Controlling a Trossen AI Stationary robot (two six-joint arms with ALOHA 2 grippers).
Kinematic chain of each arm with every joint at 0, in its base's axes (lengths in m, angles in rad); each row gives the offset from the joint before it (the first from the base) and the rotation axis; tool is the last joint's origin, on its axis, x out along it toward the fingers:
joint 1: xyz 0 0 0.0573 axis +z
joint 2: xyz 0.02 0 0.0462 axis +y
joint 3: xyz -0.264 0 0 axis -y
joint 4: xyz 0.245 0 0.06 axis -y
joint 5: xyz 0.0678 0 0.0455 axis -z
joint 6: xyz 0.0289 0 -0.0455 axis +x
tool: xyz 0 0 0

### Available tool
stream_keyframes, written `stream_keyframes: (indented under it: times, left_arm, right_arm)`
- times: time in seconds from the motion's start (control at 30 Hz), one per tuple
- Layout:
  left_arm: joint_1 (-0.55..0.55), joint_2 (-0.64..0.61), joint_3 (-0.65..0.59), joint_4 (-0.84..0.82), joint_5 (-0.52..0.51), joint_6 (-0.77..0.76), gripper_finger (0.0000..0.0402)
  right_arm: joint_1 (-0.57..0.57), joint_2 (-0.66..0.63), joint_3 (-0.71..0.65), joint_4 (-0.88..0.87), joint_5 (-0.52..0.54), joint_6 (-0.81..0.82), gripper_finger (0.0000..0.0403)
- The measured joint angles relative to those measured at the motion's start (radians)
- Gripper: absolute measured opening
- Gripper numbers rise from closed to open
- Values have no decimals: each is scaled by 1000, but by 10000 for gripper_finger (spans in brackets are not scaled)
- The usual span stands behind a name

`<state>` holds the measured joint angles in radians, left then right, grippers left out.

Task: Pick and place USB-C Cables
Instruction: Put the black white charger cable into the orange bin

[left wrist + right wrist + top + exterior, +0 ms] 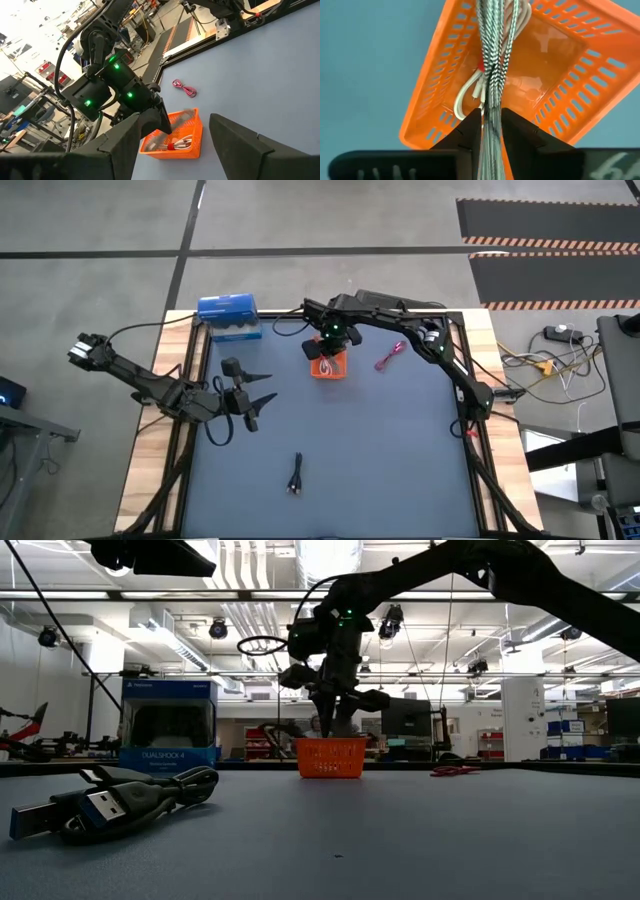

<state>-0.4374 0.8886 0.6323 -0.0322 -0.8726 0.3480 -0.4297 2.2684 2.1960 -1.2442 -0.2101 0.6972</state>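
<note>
The small orange tray (328, 366) stands on the dark mat near the table's far edge. My right gripper (491, 114) hovers just above it, shut on the silver-grey braided cable (493, 45). The white cable (470, 92) lies coiled on the tray's floor. On the mat to the tray's right is the magenta-pink cable (390, 356). The black cable (296, 475) lies near the table's near edge and looms large in the low view (130, 802). My left gripper (250, 395) waits open at the table's left, fingers pointing toward the tray. My right gripper pinches the silver-grey cable's bundled strands (491, 97) between its two fingers, coming from above and pointing down. The strands run across the fingers. The bundle sticks out to both sides of them above the orange tray (560, 65), over the white cable; whether either end touches the tray floor I cannot tell.
A blue box (229, 317) stands at the table's far left corner, left of the tray. Long black wires trail from both arms. Bare mat lies between the tray and the black cable. Beyond the far edge, the low view shows a workshop room.
</note>
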Motion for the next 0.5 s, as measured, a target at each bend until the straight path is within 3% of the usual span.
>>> stream_keyframes:
  times: [0.23, 0.5]
  left_arm:
    - [0, 0, 0, 0, 0, 0, 219]
    - [0, 0, 0, 0, 0, 0, 219]
  right_arm:
    - [0, 0, 0, 0, 1, 0, 87]
    - [0, 0, 30, -12, 1, 2, 75]
